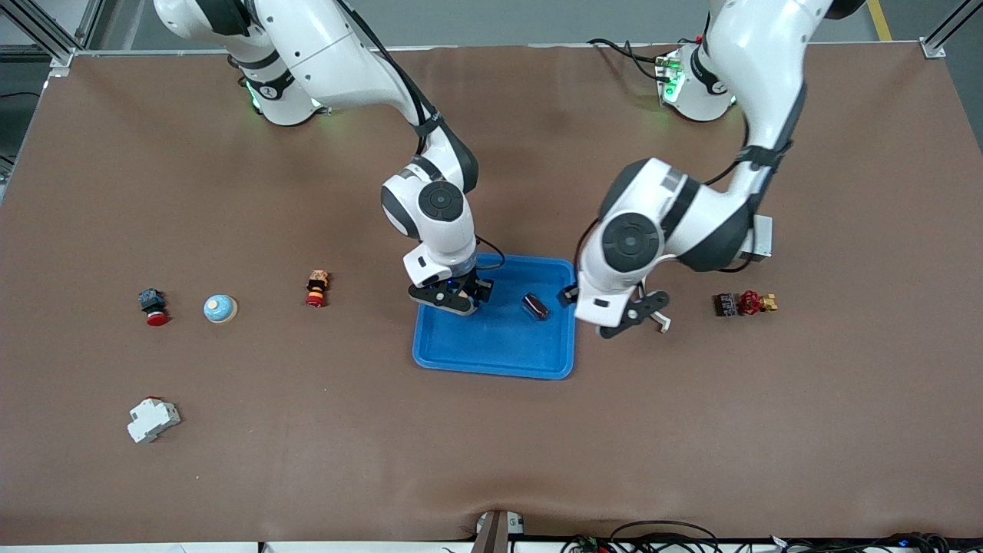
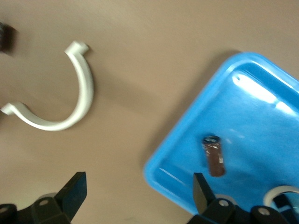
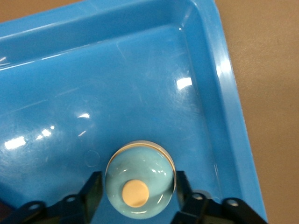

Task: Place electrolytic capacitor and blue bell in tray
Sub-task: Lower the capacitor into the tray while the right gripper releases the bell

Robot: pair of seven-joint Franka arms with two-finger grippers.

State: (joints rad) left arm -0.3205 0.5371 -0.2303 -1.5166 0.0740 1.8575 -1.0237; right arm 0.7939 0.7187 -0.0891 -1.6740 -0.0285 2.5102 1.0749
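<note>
White block [image 1: 153, 420]; capacitor [image 1: 535, 306] diagonal in tray [image 1: 491, 361]; left claw [image 2: 138, 184] released; right claw [image 3: 137, 185] astride bell [image 3: 140, 168], grip unclear.

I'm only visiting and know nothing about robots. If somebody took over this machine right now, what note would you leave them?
Left gripper: open and holding nothing, over the table just off the tray's edge toward the left arm's end.
Right gripper: down inside the tray, around the blue bell. I cannot tell whether it has let go.
Electrolytic capacitor: lying on its side in the tray, nothing touching it.
Done: capacitor delivered; bell brought into the tray.
Left: make sure the bell is released, then lift the right arm clear.
</note>
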